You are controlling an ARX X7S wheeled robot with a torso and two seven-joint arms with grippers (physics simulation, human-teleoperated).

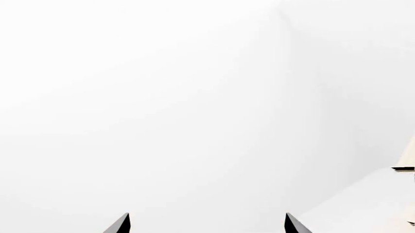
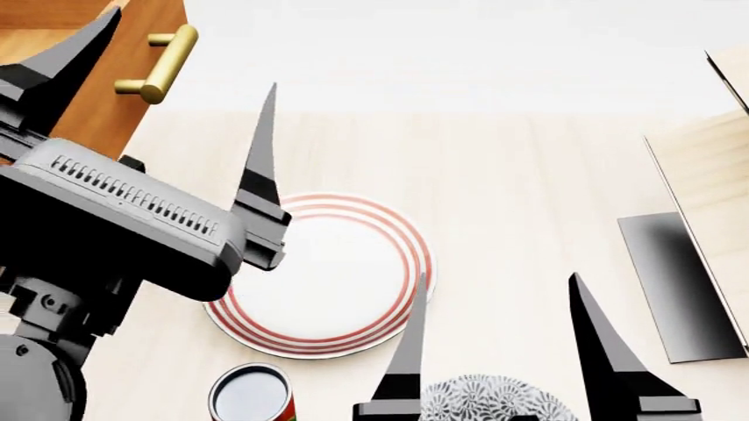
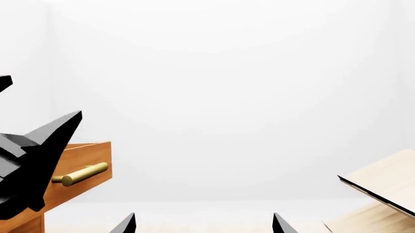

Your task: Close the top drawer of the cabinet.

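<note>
The top drawer (image 2: 111,118) shows at the head view's upper left as an orange-brown front with a brass bar handle (image 2: 158,63). In the right wrist view the drawer (image 3: 91,155) juts out from the cabinet (image 3: 23,225), with its handle (image 3: 81,174) facing outward. My left gripper (image 2: 195,48) is open and empty, and its fingertips flank the handle in the head view. I cannot tell if it touches. It shows dark in the right wrist view (image 3: 32,160). My right gripper (image 2: 497,279) is open and empty over the table, apart from the drawer. The left wrist view shows only its open gripper (image 1: 207,216) and the edge of the pale slanted wood structure against a white wall.
A red-ringed white plate (image 2: 328,272) lies on the pale table (image 2: 527,175). A can (image 2: 249,393) and a patterned bowl (image 2: 492,399) sit at the near edge. A pale slanted wood structure (image 2: 714,175) with a black base (image 2: 673,281) stands at the right.
</note>
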